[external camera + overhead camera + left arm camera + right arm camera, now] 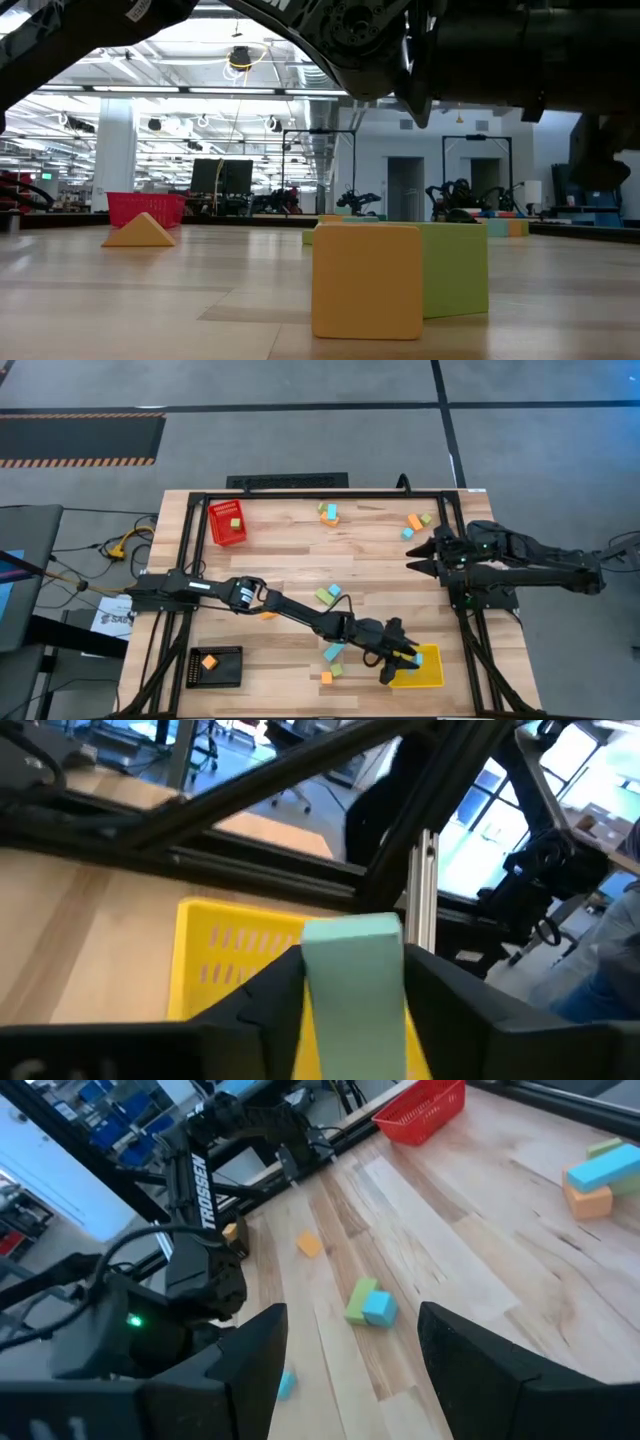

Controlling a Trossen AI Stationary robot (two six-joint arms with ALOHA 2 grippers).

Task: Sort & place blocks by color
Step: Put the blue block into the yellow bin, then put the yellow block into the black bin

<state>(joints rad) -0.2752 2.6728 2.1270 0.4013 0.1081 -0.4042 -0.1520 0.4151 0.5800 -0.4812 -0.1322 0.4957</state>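
Here a cyan block (352,982) is held between the fingers of the left pincer (405,657), over the yellow bin (428,676) at the bench's near right corner. It should be released only once centred above the bin. The right pincer (418,556) waits spread, empty, near the right edge

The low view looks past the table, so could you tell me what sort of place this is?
Probably a robotics lab in an industrial hall: exposed ceiling ducts, other robot arms on benches behind, and a concrete floor round the table.
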